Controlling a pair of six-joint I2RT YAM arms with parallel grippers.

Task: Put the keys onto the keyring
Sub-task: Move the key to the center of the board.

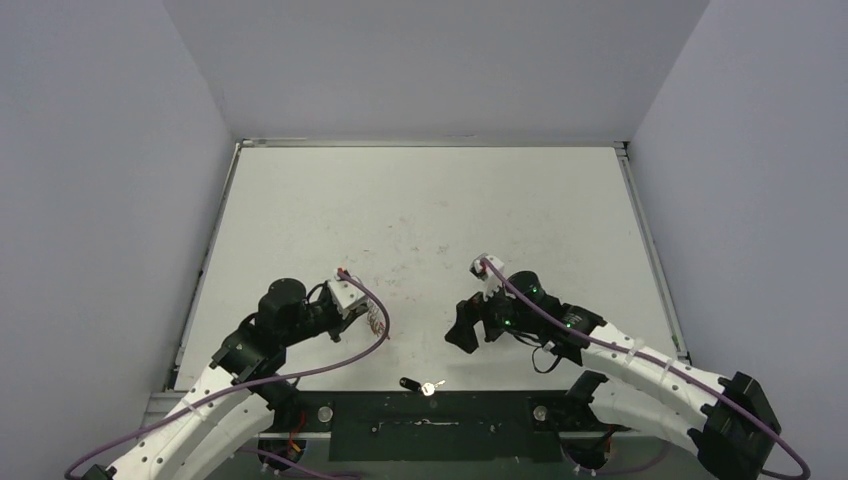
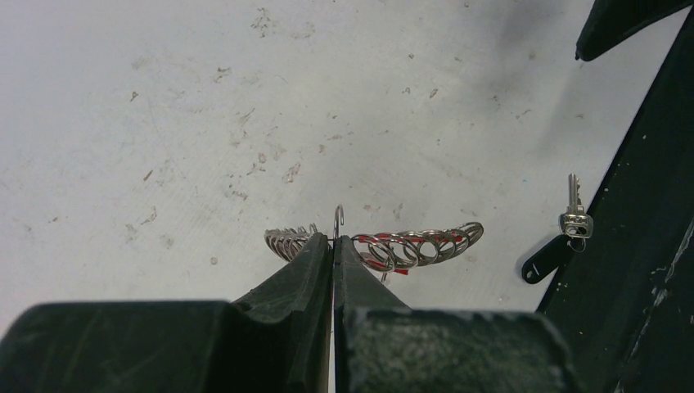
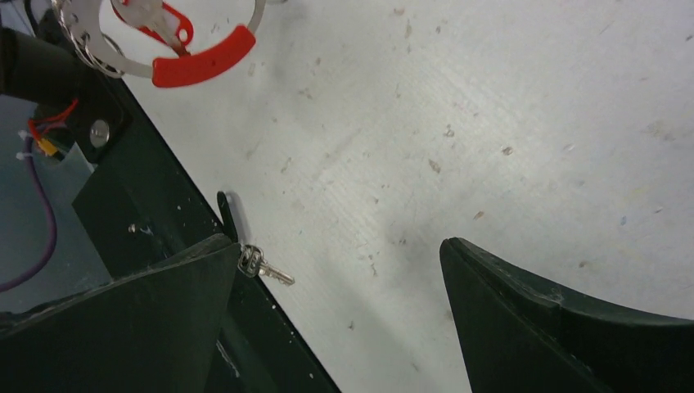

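Left wrist: end effector point(image 2: 334, 242) grips keyring point(image 2: 419, 246)

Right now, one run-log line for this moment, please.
left gripper: shut on thin metal keyring with red sleeve | right gripper: open, empty | small silver key with dark fob: loose at near table edge, unthreaded

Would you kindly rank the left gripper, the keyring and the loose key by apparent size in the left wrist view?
1. left gripper (inflated by nearness to the camera)
2. keyring
3. loose key

Pale grey walls point(image 1: 100, 150), scuffed white table point(image 1: 430, 200), dark strip point(image 1: 430, 425) along near edge
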